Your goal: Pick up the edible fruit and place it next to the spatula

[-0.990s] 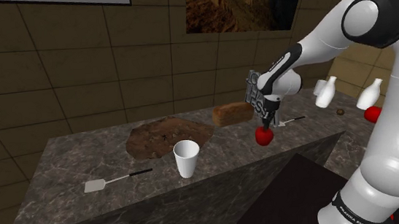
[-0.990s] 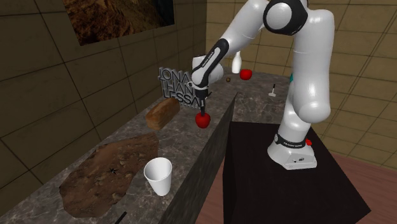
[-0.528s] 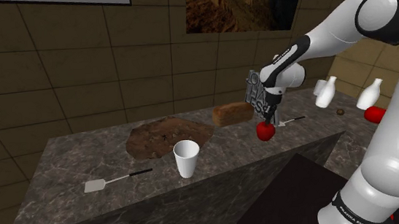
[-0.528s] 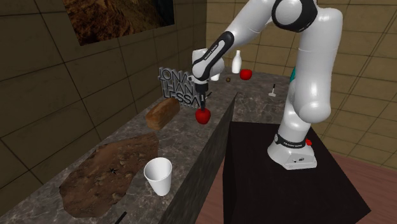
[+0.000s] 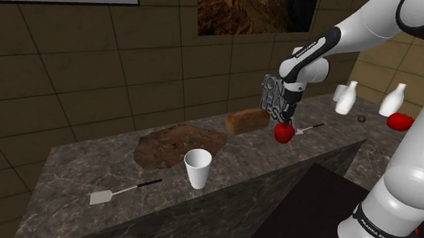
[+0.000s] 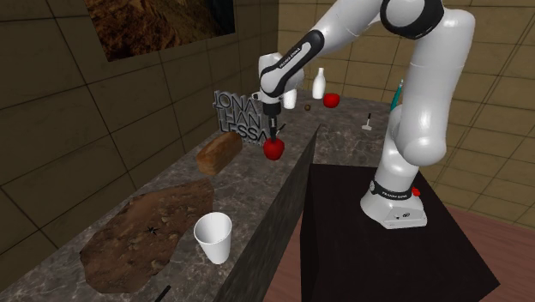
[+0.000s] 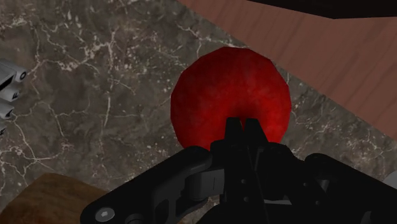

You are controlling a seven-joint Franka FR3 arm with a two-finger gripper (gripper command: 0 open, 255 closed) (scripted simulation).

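Gripper (image 6: pixel 274 141) clasps red apple (image 6: pixel 273 151) over counter (image 5: pixel 68 188), near its front edge.

Dim room; brown tiled walls (image 5: pixel 60 80); dark marble counter (image 5: pixel 60 184); framed picture (image 5: pixel 248 6); reddish floor (image 6: pixel 514 249).

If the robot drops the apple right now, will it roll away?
Probably yes. The apple looks round and smooth, so it would likely roll on the flat counter. It hangs near the counter's edge, so it might fall off. The gripper pinches just its top, so it may slip.
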